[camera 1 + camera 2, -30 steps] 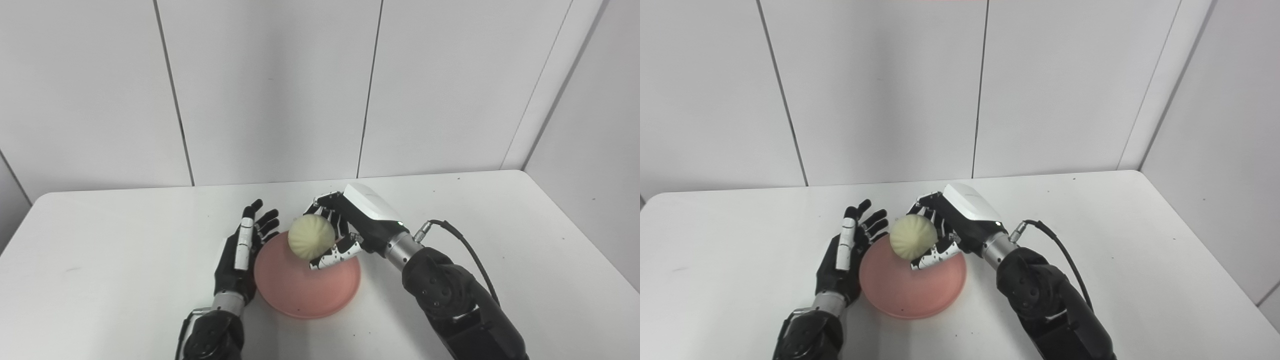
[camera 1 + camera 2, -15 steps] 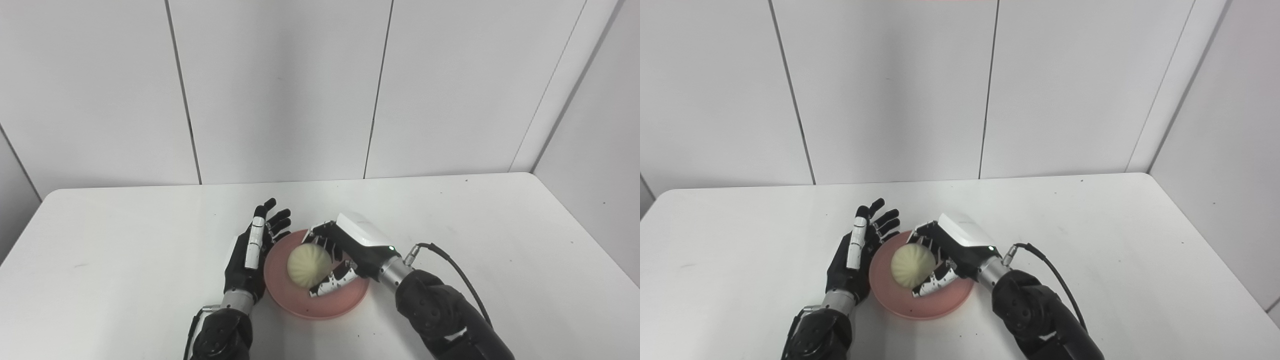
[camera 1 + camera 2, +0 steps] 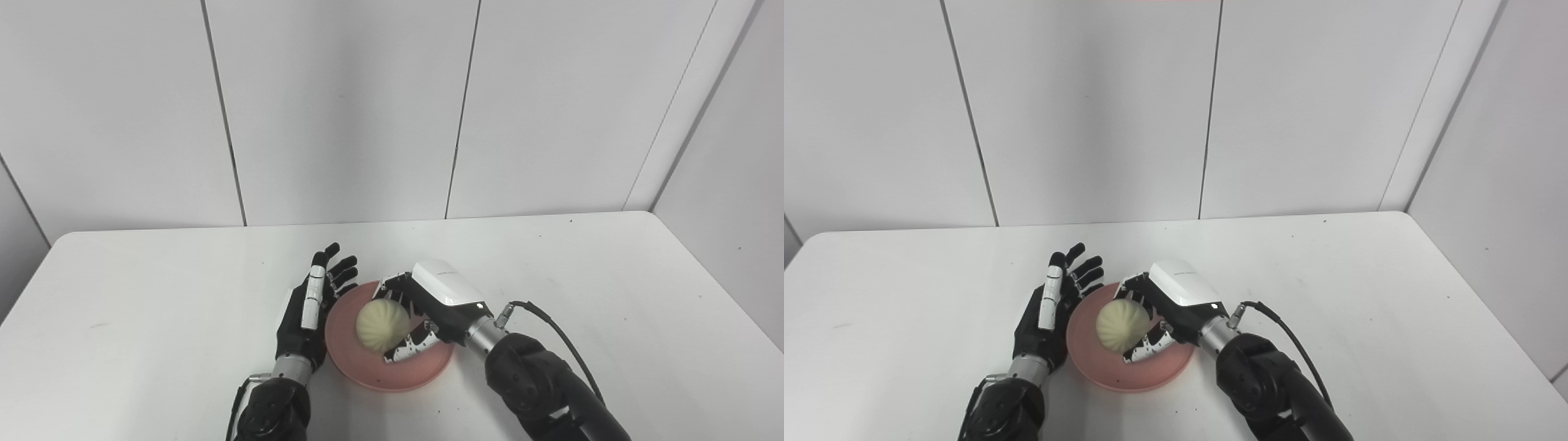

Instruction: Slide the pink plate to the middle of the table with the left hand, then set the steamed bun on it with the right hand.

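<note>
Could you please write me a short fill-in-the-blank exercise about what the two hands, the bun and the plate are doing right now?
1. The steamed bun is held by the ____ hand.
2. The bun is over the ____ plate.
3. The left hand, with fingers spread, holds ____.
4. The left hand is at the plate's ____ edge.

Missing words: right; pink; nothing; left
</note>
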Controlling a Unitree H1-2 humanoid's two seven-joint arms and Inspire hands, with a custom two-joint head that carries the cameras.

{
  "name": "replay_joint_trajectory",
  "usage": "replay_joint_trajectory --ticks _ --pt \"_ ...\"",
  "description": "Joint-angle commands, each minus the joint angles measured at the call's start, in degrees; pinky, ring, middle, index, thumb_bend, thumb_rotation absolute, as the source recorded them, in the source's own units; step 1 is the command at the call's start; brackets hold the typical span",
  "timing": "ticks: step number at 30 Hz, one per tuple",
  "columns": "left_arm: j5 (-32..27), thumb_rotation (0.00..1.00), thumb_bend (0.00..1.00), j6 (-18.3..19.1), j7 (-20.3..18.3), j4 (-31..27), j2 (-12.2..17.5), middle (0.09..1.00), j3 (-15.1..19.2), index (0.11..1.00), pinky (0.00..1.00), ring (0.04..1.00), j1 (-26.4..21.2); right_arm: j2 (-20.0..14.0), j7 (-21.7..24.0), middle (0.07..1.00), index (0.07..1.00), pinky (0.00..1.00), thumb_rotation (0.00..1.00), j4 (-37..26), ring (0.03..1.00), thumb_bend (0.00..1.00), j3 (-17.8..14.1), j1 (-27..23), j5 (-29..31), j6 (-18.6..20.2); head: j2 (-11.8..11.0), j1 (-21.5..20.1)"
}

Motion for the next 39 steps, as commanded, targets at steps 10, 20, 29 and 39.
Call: replay_joint_trajectory --ticks 10,20,29,39 --pt "1.15 0.94 0.68 1.69 -0.03 -0.09 0.24 0.815 -0.32 0.876 0.78 0.829 0.00 -0.74 -1.78 0.818 0.661 0.73 0.29 -3.59 0.827 0.93 -1.38 -1.20 -1.98 -3.00 0.11 -0.26" --pt "0.65 0.93 0.68 2.46 -0.78 -0.87 0.30 0.820 0.03 0.873 0.80 0.837 0.34 0.09 -2.43 0.930 0.728 0.87 0.30 -6.28 0.934 0.92 -3.36 -0.18 -2.18 -2.71 0.39 -0.43" --pt "0.32 0.93 0.68 2.98 -1.26 -1.41 0.38 0.827 0.22 0.874 0.81 0.848 0.63 1.07 -7.53 0.962 0.770 0.86 0.36 -6.24 0.951 0.90 -6.19 0.71 -0.56 -4.87 0.47 -0.70" --pt "1.95 0.94 0.70 0.75 0.05 -2.12 0.42 0.837 0.07 0.877 0.80 0.848 1.17 5.82 -15.42 0.907 0.767 0.77 0.40 -4.11 0.890 0.79 -12.57 3.71 3.88 -4.20 0.62 -1.05"
